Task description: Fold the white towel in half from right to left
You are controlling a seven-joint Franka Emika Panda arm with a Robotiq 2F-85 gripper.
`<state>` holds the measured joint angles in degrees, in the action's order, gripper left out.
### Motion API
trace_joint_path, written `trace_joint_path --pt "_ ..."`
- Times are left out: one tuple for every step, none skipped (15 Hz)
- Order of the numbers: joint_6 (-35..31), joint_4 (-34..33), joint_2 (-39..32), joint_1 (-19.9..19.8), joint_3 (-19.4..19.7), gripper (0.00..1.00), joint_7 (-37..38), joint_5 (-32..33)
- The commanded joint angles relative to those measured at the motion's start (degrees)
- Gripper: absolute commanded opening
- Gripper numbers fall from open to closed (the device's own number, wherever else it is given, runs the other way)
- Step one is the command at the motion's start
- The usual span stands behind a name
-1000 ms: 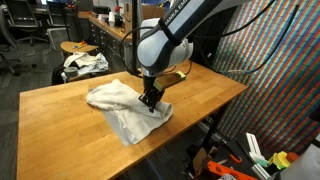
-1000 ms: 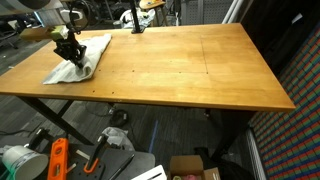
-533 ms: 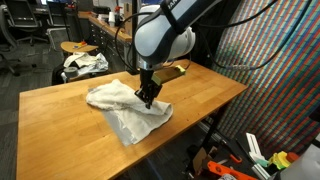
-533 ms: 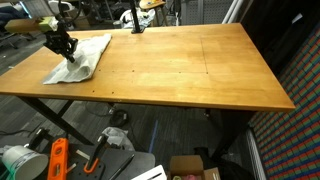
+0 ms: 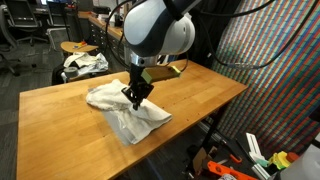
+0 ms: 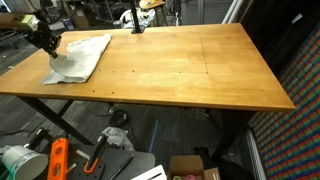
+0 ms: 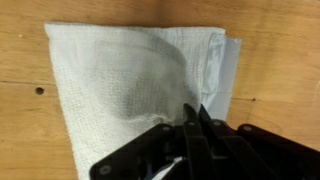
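Plainly, my claw is closed, pinching a fold of the white towel and holding that bit of cloth raised off the surface.

In an exterior view the left third of the wooden surface is bare. Then comes the towel, rumpled, lying toward the near edge, with its left part bunched and its right part flatter. My claw stands over the towel's middle, and my arm's round white housing sits above it.

In an exterior view from another side, my claw is at the far left, at the towel's left end. The towel spreads rightward from it near that corner of the surface. The rest of the wood runs bare to the right.

In the wrist view a small dark knot marks the wood at left. The towel fills the middle, and a second layer peeks out along its right edge. My claw comes in from below, its dark fingers pressed together on the cloth right of centre.
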<state>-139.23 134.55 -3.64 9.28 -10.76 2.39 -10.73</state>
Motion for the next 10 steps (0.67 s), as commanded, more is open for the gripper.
trace_joint_path --pt "-3.07 1.95 2.16 0.64 -0.60 0.05 -1.74 -4.05" --pt "-3.55 2.07 2.16 0.78 -0.72 0.05 -1.95 -4.82" --pt "-3.85 2.12 1.96 0.85 -0.82 0.30 -2.74 -5.65" --pt "-3.99 2.23 1.80 0.88 -0.90 0.31 -3.58 -6.34" --pt "-3.18 2.22 1.86 0.88 -0.95 0.38 -4.24 -6.91" --pt "-2.39 2.12 1.93 0.81 -1.01 0.45 -5.34 -7.86" --pt "-1.35 1.81 2.06 0.72 -1.08 0.54 -6.64 -8.93" --pt "-0.54 1.51 2.39 0.65 -1.20 0.61 -8.28 -10.55" --pt "-1.13 1.29 2.75 0.66 -1.40 0.68 -10.04 -12.80" --pt "-1.99 0.92 2.88 0.70 -1.54 0.77 -11.42 -15.03"
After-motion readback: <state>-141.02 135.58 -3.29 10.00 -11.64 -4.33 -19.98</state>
